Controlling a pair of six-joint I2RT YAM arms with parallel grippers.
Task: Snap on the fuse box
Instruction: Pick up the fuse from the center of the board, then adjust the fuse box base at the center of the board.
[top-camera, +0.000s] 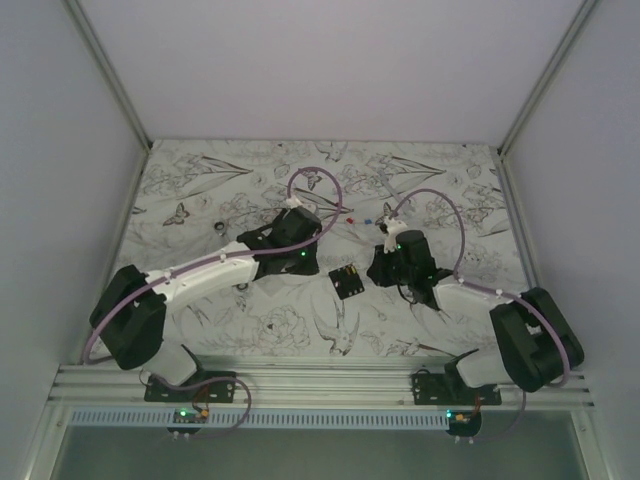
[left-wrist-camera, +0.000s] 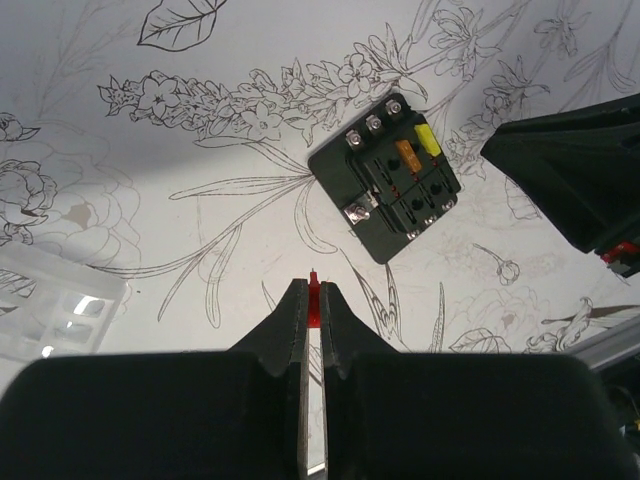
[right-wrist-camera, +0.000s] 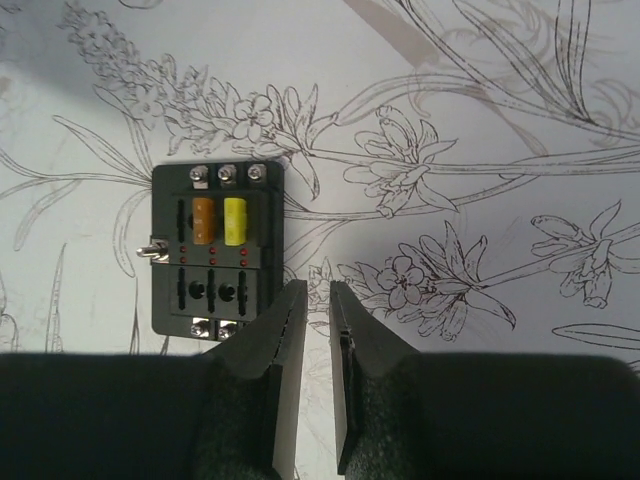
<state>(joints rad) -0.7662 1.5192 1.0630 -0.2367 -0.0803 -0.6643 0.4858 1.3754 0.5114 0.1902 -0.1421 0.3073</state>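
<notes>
The fuse box (top-camera: 347, 280) is a small black square block lying flat on the flower-printed table between my two arms. It also shows in the left wrist view (left-wrist-camera: 385, 180) and in the right wrist view (right-wrist-camera: 215, 250), with an orange fuse (right-wrist-camera: 203, 220) and a yellow fuse (right-wrist-camera: 235, 220) in its slots. My left gripper (left-wrist-camera: 313, 290) hovers short of the box and is shut on a small red fuse (left-wrist-camera: 315, 305). My right gripper (right-wrist-camera: 318, 292) hangs just right of the box's near corner, jaws a narrow gap apart and empty.
Tiny loose coloured fuses (top-camera: 368, 221) lie behind the fuse box. A clear plastic cover (left-wrist-camera: 50, 310) lies at the left of the left wrist view. The black right arm (left-wrist-camera: 580, 170) fills that view's right side. Walls close the table on three sides.
</notes>
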